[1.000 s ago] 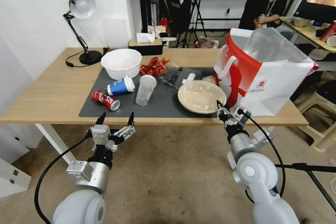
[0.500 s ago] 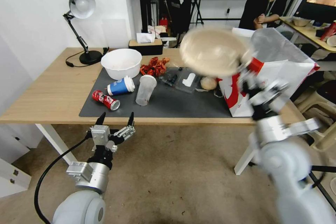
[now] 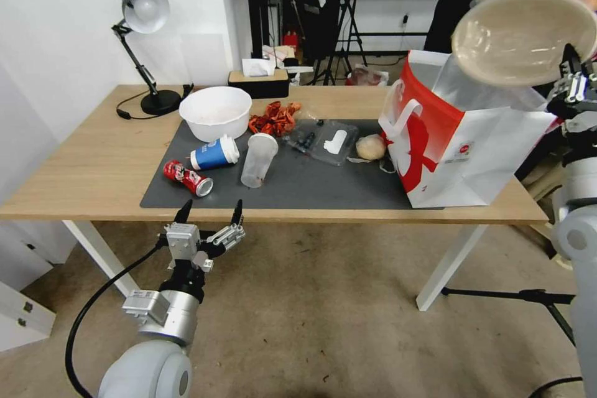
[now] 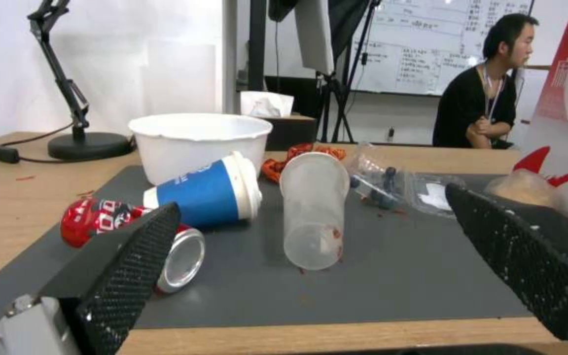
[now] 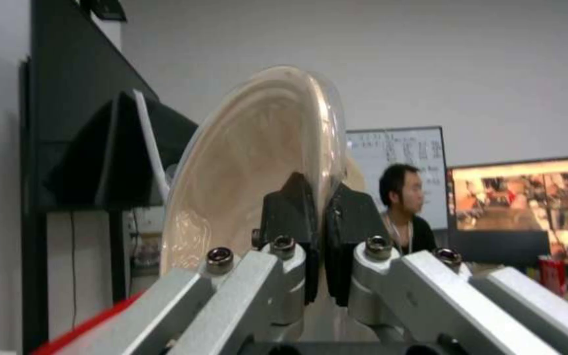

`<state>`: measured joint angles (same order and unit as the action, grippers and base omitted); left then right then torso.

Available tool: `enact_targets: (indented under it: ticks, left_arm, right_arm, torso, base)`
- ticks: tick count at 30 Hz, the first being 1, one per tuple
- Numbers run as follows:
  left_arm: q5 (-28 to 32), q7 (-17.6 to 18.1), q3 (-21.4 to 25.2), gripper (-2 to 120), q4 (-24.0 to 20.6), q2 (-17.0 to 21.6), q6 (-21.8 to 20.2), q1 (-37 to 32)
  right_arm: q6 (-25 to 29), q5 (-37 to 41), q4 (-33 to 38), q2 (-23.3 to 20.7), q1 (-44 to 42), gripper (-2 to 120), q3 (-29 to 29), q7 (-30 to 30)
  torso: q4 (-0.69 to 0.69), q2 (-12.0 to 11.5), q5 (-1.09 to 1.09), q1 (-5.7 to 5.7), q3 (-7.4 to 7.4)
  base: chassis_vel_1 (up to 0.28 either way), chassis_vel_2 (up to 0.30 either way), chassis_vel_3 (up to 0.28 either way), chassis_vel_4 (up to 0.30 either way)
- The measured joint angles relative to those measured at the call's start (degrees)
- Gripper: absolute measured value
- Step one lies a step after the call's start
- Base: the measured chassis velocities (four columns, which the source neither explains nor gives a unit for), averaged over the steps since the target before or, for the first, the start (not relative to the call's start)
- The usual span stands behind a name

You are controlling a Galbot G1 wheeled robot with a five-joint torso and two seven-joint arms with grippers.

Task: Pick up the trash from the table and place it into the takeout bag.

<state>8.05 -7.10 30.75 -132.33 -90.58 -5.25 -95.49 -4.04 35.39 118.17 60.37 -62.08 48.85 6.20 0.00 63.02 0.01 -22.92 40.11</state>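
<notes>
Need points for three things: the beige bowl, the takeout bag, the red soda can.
beige bowl (image 3: 519,37), head view, on its inner face, held up by the right gripper (image 3: 573,71).
takeout bag (image 3: 482,155), head view, on the white front panel.
red soda can (image 4: 93,219), left wrist view, on its red side wall.

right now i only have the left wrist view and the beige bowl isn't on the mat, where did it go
observer: the right gripper holds the beige bowl up in the air, over the mouth of the bag as the head view shows it.
operator: is the grip solid
observer: in the right wrist view the jaws are shut on the bowl's rim, one on each face, with the bowl tipped on edge.
operator: and my left arm against the table
observer: the left gripper sits open just off the near edge of the table, opposite the can.
</notes>
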Motion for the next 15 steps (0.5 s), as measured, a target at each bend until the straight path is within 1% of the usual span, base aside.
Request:
enact_targets:
  ticks: [2,4,5,7,8,10,11,12,15]
  left_arm:
    - [-0.05,-0.04,0.0,100,-0.02,-0.06,0.06,-0.07]
    - [-0.08,-0.08,0.02,100,-0.06,-0.14,0.1,-0.1]
    - [-0.08,-0.08,0.02,100,-0.06,-0.14,0.1,-0.1]
    - [-0.08,-0.1,0.08,100,-0.09,-0.18,0.1,-0.11]
    - [-0.08,-0.1,0.08,100,-0.09,-0.18,0.1,-0.11]
    - [-0.08,-0.11,0.13,100,-0.09,-0.21,0.11,-0.09]
    - [-0.08,-0.12,0.13,100,-0.08,-0.21,0.11,-0.09]
    - [-0.08,-0.12,0.13,100,-0.08,-0.21,0.11,-0.09]
    - [-0.08,-0.12,0.2,100,-0.01,-0.15,0.11,0.06]
  right_arm:
    - [-0.66,-0.09,-0.38,0.04,0.23,1,-0.28,0.38]
    - [-1.42,-0.1,-0.74,0.19,0.52,6,-0.62,0.91]
    - [-1.42,-0.1,-0.74,0.19,0.52,6,-0.62,0.91]
    - [-1.88,-0.09,-1.03,0.27,0.72,18,-0.86,1.28]
    - [-1.88,-0.09,-1.03,0.27,0.72,18,-0.86,1.28]
    - [-2.19,-0.04,-1.14,0.28,0.83,28,-1.04,1.54]
    - [-2.32,0.03,-1.1,0.28,0.83,30,-1.1,1.64]
    - [-2.32,0.03,-1.1,0.28,0.83,30,-1.1,1.64]
    - [-2.54,0.73,-0.41,0.25,0.75,45,-1.15,1.93]
  torso:
    - [0.0,0.0,0.0,0.0,0.0]
    - [0.0,0.0,0.0,0.0,0.0]
    - [0.0,0.0,0.0,0.0,0.0]
    - [0.0,0.0,-0.01,0.0,0.0]
    - [0.0,0.0,-0.01,0.0,0.0]
    - [0.0,0.0,-0.01,0.0,0.0]
    - [0.0,0.0,-0.01,0.0,0.0]
    - [0.0,0.0,-0.01,0.0,0.0]
    - [0.0,0.0,-0.01,0.01,0.0]
  base:
    - [0.0,0.0,0.0,0.0]
    - [0.0,0.0,0.0,0.0]
    - [0.0,0.0,0.0,0.0]
    - [0.0,0.0,0.0,0.0]
    - [0.0,0.0,0.0,0.0]
    - [0.0,0.0,0.0,0.0]
    - [0.0,0.0,0.0,0.0]
    - [0.0,0.0,0.0,0.0]
    - [0.0,0.0,0.0,0.0]
